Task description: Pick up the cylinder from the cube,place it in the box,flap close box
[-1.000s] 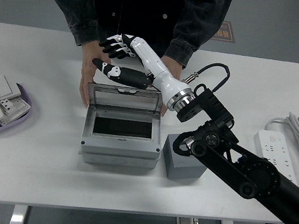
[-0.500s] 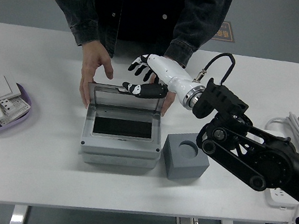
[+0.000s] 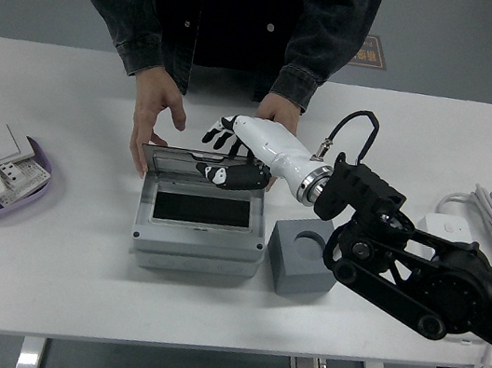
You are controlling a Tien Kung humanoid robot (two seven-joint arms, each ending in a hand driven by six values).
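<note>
Box (image 3: 201,224) sits on the white worktop (image 3: 64,257) with its lid (image 3: 206,171) tipped partway down. The right robot hand (image 3: 232,152) rests on the lid, fingers spread and holding nothing. A person's hands (image 3: 156,117) are behind the box.

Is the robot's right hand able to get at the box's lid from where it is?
Probably yes: the right hand is already at the raised lid, fingers spread, thumb against it. The person's hands flank the box without blocking it.

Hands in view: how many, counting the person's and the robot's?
3. The robot's right hand lies on the box's lid, fingers spread. The person's hands are at the box's far corners, one left, one right, partly hidden. The robot's left hand isn't visible.
</note>
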